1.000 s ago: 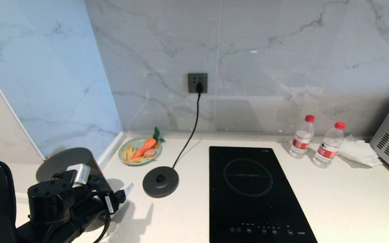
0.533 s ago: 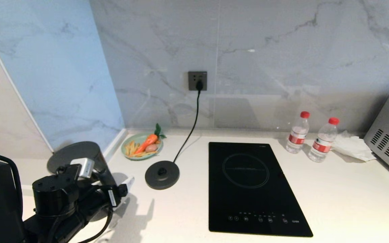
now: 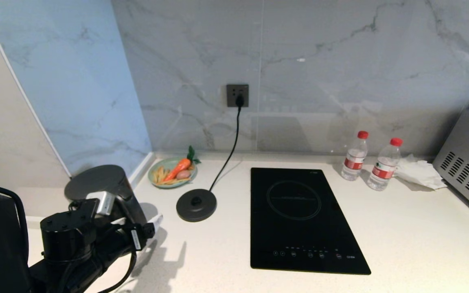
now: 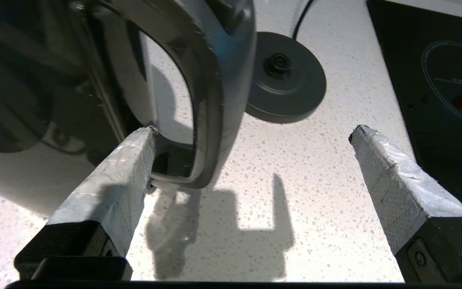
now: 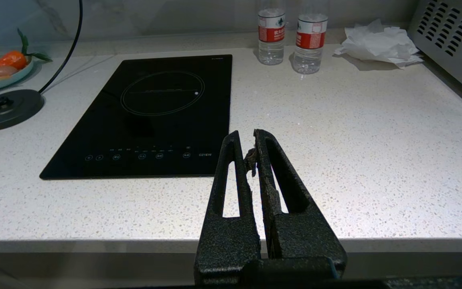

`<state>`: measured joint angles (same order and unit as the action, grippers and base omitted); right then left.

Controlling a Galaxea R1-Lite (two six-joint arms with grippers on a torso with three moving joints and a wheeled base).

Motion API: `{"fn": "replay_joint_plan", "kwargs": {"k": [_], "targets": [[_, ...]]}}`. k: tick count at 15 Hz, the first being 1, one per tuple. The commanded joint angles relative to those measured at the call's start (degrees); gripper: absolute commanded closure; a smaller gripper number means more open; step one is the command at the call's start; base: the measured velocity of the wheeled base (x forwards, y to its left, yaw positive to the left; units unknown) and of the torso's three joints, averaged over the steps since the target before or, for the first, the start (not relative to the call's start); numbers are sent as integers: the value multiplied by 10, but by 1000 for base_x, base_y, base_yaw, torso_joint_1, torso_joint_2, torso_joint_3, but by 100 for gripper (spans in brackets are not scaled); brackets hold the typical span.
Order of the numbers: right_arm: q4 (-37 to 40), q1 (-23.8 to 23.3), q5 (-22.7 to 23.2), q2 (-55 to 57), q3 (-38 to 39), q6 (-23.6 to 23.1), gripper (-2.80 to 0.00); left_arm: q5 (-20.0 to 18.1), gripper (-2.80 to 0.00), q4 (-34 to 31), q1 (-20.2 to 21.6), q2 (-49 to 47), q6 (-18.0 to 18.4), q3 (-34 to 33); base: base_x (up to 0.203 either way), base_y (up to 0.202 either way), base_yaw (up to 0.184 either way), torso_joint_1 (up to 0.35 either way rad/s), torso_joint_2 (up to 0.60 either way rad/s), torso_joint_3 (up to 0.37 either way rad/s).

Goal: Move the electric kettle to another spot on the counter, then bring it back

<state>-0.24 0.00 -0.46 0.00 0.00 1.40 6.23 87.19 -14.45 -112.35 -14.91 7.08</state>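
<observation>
The electric kettle point(image 3: 96, 181) stands at the far left of the counter point(image 3: 401, 236), off its base, its flat dark lid showing above my left arm. My left gripper point(image 3: 147, 230) is open beside it on its right. In the left wrist view the kettle's loop handle point(image 4: 211, 120) lies between the taped fingers of the left gripper point(image 4: 253, 130), close to one finger point(image 4: 134, 160) and far from the other; the fingers do not close on it. My right gripper point(image 5: 247, 138) is shut and empty, parked just off the counter's front edge, outside the head view.
The round corded base disc point(image 3: 196, 205) lies right of the kettle, plugged into a wall socket point(image 3: 237, 95). Behind it is a green plate point(image 3: 177, 185) of toy food. A black hob point(image 3: 299, 215), two water bottles point(image 3: 352, 156), crumpled tissue point(image 3: 419, 173) and a metal appliance point(image 3: 466, 175) lie to the right.
The whole head view has shifted, so the camera has moved. The left gripper stays open beside the kettle, and the kettle stands where it was on the counter.
</observation>
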Motion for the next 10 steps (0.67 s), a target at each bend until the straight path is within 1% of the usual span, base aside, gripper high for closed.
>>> {"fn": "replay_joint_plan", "kwargs": {"k": [1,3,4,5,7,8,9,10], "targets": [[0,0,0,-1,0,0,0,0,-280,5,7,0,-1,-6,0,0,0,0,0,0],[0,0,0,-1,0,0,0,-8,-280,5,20,14,-3,-33,0,0,0,0,0,0],[0,0,0,-1,0,0,0,-20,-280,5,30,25,-4,-48,0,0,0,0,0,0],[0,0,0,-1,0,0,0,-38,-280,5,47,39,-4,-57,0,0,0,0,0,0],[0,0,0,-1,0,0,0,-100,-280,5,95,72,-4,-63,0,0,0,0,0,0],[0,0,0,-1,0,0,0,-125,-280,5,120,89,-4,-64,0,0,0,0,0,0],[0,0,0,-1,0,0,0,-147,-280,5,142,106,-3,-64,0,0,0,0,0,0],[0,0,0,-1,0,0,0,-159,-280,5,160,119,-3,-64,0,0,0,0,0,0]]}}
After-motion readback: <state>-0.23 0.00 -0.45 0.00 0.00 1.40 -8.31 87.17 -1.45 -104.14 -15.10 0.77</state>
